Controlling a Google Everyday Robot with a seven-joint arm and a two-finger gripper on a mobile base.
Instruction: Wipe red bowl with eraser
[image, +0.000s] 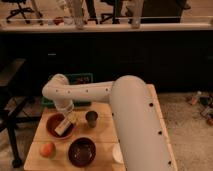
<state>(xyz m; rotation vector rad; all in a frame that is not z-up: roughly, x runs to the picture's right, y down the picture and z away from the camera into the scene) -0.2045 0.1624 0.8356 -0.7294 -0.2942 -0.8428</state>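
Observation:
The red bowl (53, 125) sits on the left of the wooden table (102, 135). My gripper (66, 121) reaches down into it from the white arm, which bends over the table's back left. It is shut on the eraser (63, 128), a cream-white block held tilted against the inside of the bowl, right of its centre. The gripper and the eraser hide part of the bowl's right side.
A small grey metal cup (91, 118) stands just right of the red bowl. A dark brown bowl (82, 151) is at the front, an orange fruit (47, 149) at the front left, a white object (117, 153) near the arm. A green basket (80, 79) lies behind the table.

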